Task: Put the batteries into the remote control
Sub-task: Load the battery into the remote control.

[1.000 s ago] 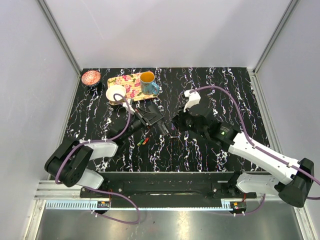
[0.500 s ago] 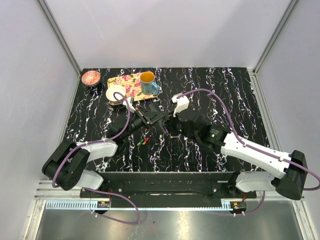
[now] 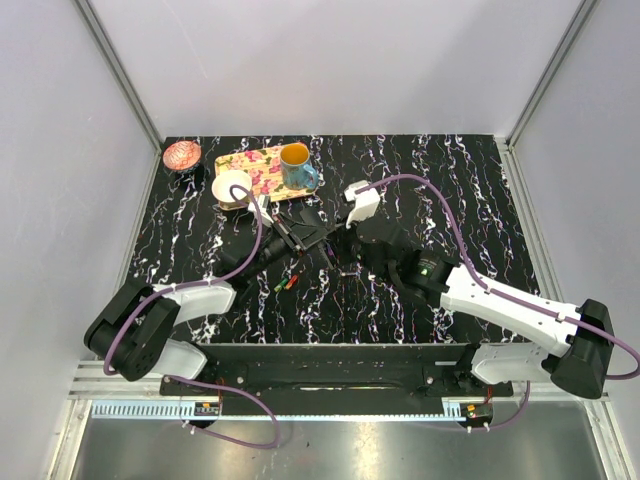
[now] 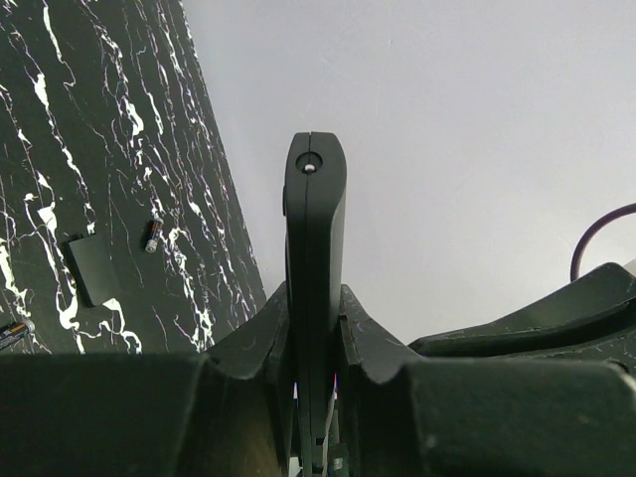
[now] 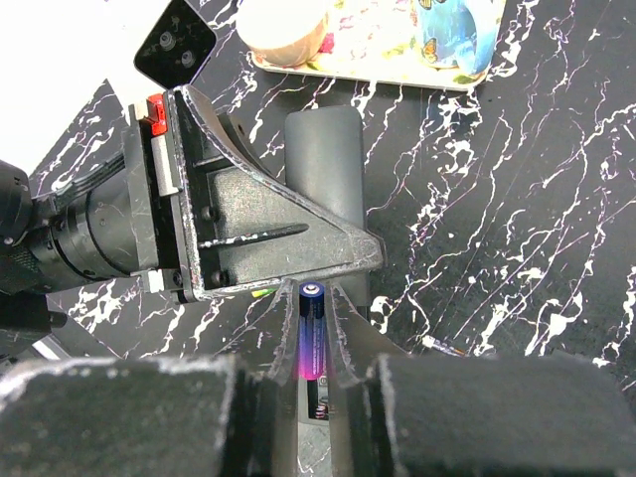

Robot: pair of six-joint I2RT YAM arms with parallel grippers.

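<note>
Two grips are set at mid-table. The left gripper [image 4: 314,310] is clamped across the thin remote control [image 4: 315,214], holding it lifted off the table [image 3: 450,190] with its free end sticking out past the fingertips. The right gripper [image 5: 312,316] is pinched on a blue-purple battery [image 5: 312,333], gripping it by the sides so that one capped end points forward, just short of the remote and the other gripper's body.

From above, we see both tools meet nose to nose near the floral tray [image 3: 250,168]. Spare red-and-green batteries [image 3: 285,285] lie on the table just nearer the bases. The left wrist view shows another loose cell [image 4: 152,235] beside a flat black rectangular piece [image 4: 91,268], which may be the battery door. We cannot say for sure.

We judge the battery light, rigid and slick. It is a smooth cylinder that will roll or pivot if held near one end, so the hold belongs on its middle, with both ends free to seat against the contacts.

The remote looks like light, stiff plastic, likely to twist under a push. It is best gripped across its faces, clear of the recess. We cannot see the recess plainly in these views, so we judge alignment to be the delicate part.
</note>
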